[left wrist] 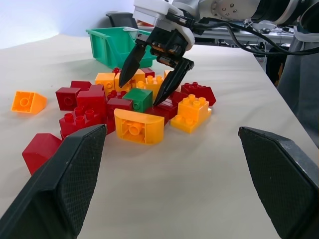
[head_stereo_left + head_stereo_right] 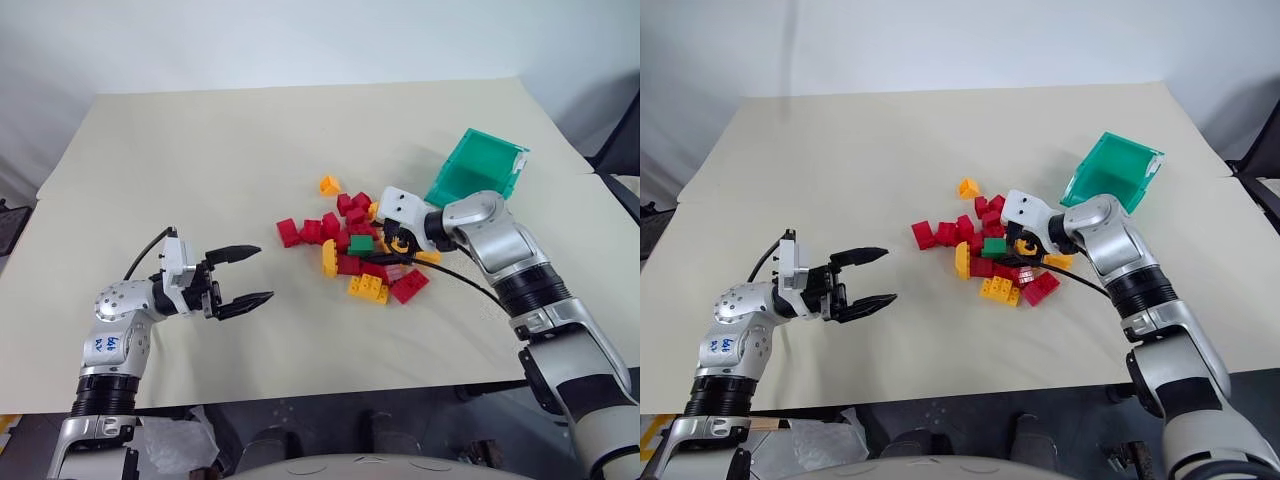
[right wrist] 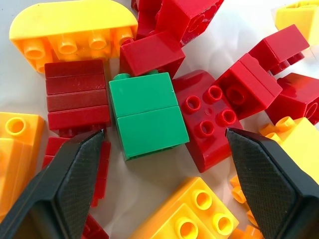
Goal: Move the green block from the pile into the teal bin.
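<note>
The green block [image 3: 147,119] lies in the middle of the pile [image 2: 310,232] of red and yellow-orange bricks, with red bricks against its sides. My right gripper [image 1: 142,92] hangs open just above it, pointing down, one finger on either side of the block and nothing between them. Behind the pile to the right, the teal bin [image 2: 478,170] rests tilted on the table. My left gripper [image 2: 262,273] stands open and empty over bare table to the left of the pile, pointing level toward it.
The bricks sit on a beige tabletop [image 2: 200,150] whose front edge runs just below both arms. A lone orange brick [image 2: 329,184] lies behind the pile. A black cable [image 2: 465,280] trails from my right wrist across the table.
</note>
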Robot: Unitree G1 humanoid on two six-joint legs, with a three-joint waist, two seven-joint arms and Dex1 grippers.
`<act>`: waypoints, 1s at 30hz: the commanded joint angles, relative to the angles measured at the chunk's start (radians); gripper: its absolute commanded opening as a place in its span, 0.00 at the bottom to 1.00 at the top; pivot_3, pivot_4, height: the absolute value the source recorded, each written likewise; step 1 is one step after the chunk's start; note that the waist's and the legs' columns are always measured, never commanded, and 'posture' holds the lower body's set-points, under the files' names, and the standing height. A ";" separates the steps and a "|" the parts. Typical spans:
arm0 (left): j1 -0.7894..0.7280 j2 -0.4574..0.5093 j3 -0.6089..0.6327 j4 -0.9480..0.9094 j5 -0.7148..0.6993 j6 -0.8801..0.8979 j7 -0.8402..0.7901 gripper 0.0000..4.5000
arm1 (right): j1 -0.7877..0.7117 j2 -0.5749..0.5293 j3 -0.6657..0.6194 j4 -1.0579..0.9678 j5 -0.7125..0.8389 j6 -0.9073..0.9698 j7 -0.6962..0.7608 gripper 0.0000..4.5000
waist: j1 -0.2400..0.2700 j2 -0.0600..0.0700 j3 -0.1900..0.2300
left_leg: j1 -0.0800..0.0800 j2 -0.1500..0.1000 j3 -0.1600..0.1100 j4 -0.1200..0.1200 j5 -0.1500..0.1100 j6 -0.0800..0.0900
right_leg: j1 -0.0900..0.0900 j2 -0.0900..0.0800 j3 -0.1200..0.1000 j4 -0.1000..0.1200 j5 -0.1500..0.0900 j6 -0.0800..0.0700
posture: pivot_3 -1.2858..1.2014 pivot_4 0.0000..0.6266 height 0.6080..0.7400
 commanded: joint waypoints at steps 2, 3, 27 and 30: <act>-0.016 -0.003 0.005 -0.022 -0.009 -0.012 0.000 1.00 | -0.019 0.013 -0.009 -0.026 0.002 0.013 0.030 0.90 | 0.000 0.000 0.000 | 0.000 0.000 0.000 0.001 0.000 0.000 | 0.000 0.000 0.000 0.000 0.000 0.000 | 0.52 0.24 1.00; -0.017 -0.004 0.004 -0.023 -0.009 -0.012 0.000 1.00 | -0.019 0.016 -0.011 -0.034 0.007 0.014 0.039 0.90 | 0.000 0.000 0.000 | 0.000 0.000 0.000 0.001 0.000 0.000 | 0.000 0.000 0.000 0.000 0.000 0.000 | 0.52 0.24 1.00; -0.020 -0.025 -0.012 -0.082 -0.014 0.006 0.020 1.00 | 0.001 0.007 -0.123 -0.215 0.050 0.159 0.000 0.33 | 0.001 0.000 0.000 | -0.001 0.000 -0.001 0.000 0.000 0.000 | 0.000 0.000 0.000 0.000 0.000 0.000 | 0.52 0.24 1.00; -0.036 -0.030 -0.019 -0.089 -0.010 0.026 0.038 1.00 | 0.030 -0.035 -0.195 -0.314 0.065 0.193 -0.053 0.33 | 0.005 0.000 0.000 | -0.002 0.000 -0.001 0.001 0.000 0.000 | 0.000 0.000 -0.001 0.000 0.000 0.000 | 0.52 0.24 1.00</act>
